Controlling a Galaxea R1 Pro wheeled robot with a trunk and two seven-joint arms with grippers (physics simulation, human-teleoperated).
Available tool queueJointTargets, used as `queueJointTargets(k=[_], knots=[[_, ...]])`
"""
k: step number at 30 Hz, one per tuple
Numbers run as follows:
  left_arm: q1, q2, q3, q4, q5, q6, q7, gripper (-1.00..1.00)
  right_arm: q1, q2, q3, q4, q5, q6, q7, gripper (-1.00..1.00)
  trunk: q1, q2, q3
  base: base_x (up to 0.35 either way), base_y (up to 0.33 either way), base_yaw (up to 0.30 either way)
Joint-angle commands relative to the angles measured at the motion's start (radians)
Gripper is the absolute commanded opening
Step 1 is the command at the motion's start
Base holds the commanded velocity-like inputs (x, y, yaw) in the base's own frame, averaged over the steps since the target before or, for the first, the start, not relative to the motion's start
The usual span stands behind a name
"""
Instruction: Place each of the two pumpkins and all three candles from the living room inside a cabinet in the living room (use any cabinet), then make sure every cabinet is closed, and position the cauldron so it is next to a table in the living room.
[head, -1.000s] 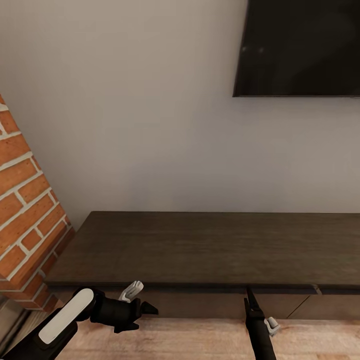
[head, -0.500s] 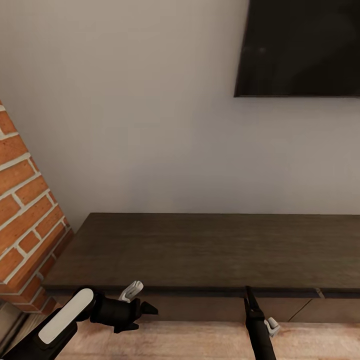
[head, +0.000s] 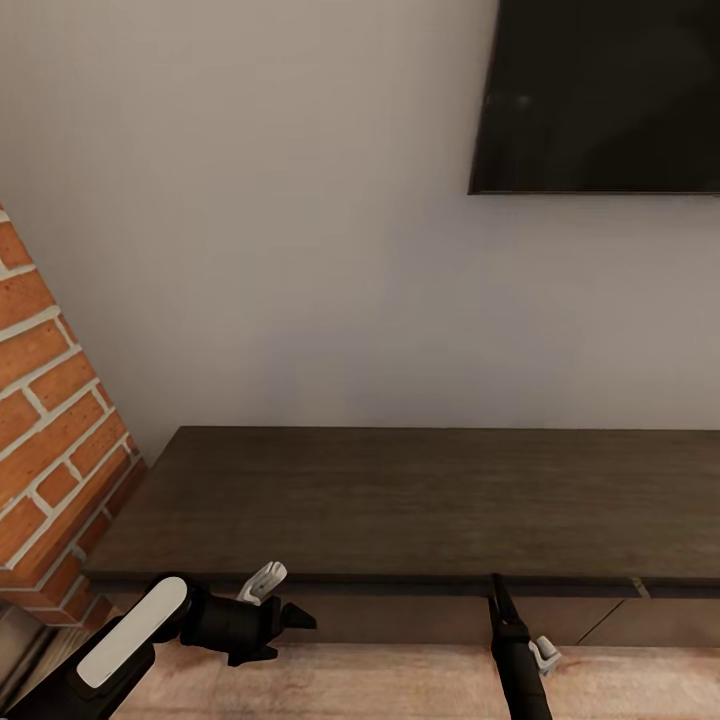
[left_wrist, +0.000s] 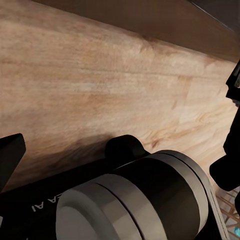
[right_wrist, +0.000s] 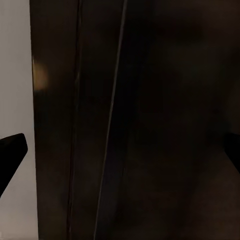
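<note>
2 jaws sets (head: 285, 612) (head: 495, 590) face 1 cabinet (head: 400, 500).

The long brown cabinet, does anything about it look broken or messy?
Nothing stands out. The cabinet sits straight against the wall, its top bare, its drawer fronts flush. The TV hangs above it, the brick column beside it.

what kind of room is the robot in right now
Most likely a living room: a flat black screen hangs on the pale wall above a long, low dark-brown wood cabinet, with a red brick column at the left and light wood flooring.
</note>
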Motion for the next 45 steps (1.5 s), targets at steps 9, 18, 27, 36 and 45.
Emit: queueJointTargets(k=[9, 18, 27, 36, 45], knots=[[-0.001, 0.001, -0.002, -0.001, 0.011, -0.001, 0.009, 1.0, -0.006, -0.002, 0.009, 0.002, -0.011, -0.004, -0.007, -1.0, 0.0, 0.0, -0.001, 0.0, 0.0, 0.0], [-0.001, 0.001, -0.002, -0.001, 0.011, -0.001, 0.009, 1.0, -0.006, -0.002, 0.009, 0.002, -0.011, -0.003, -0.008, -1.0, 0.0, 0.0, -0.001, -0.09, 0.0, 0.0], [-0.001, 0.0, -0.002, -0.001, 0.011, -0.001, 0.009, 1.0, -0.006, -0.002, 0.009, 0.003, -0.011, -0.003, -0.008, -1.0, 0.0, 0.0, -0.001, -0.003, 0.0, 0.0], [-0.001, 0.0, -0.002, -0.001, 0.011, -0.001, 0.009, 1.0, -0.006, -0.001, 0.009, 0.003, -0.011, -0.003, -0.008, -1.0, 0.0, 0.0, -0.001, 0.0, 0.0, 0.0], [-0.001, 0.0, -0.002, -0.001, 0.011, -0.001, 0.009, 1.0, -0.006, -0.001, 0.009, 0.003, -0.011, -0.003, -0.008, -1.0, 0.0, 0.0, -0.001, 0.0, 0.0, 0.0]])
